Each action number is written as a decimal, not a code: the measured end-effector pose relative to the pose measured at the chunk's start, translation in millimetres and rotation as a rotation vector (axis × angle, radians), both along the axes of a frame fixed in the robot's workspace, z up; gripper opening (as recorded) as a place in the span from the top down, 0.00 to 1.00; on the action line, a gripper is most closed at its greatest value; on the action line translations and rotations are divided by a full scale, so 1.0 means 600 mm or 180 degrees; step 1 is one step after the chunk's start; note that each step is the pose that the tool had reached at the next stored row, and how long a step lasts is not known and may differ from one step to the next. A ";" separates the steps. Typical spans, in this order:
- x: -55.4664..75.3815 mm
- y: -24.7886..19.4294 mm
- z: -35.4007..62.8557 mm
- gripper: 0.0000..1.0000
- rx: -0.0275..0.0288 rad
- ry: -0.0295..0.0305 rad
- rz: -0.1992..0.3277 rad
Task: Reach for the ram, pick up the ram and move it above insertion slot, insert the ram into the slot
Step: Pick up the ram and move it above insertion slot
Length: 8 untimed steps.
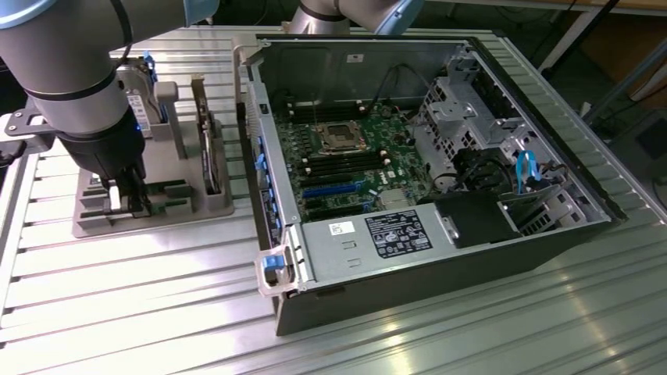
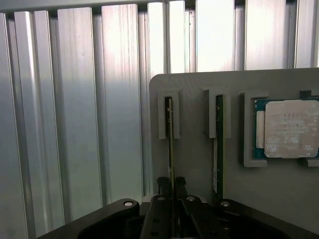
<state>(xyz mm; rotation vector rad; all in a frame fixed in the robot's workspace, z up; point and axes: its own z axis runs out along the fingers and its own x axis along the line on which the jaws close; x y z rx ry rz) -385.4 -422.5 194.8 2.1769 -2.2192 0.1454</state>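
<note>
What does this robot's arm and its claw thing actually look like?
The arm is a thick silver-grey tube with pale blue joint caps and a black cable alongside. The gripper is black, with two slim fingers and small silver screws.

Everything sits on a ribbed aluminium surface (image 1: pixel 136 312) made of long parallel grooved slats. The lighting is pretty harsh, with big white glare patches along the slats, strongest toward the near edge in the exterior view. Off the far corner on the exterior view's right there's a pale metal frame leg (image 1: pixel 571 39) with a brown panel (image 1: pixel 630 39) behind it, and it's dark past that.
</note>
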 end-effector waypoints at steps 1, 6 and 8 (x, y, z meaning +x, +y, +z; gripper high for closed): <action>0.000 0.0000 0.000 0.86 0.0000 0.0000 0.0000; 0.000 0.0017 0.000 0.86 0.0000 -0.0001 0.0000; 0.000 0.0017 0.000 0.86 0.0000 -0.0001 0.0000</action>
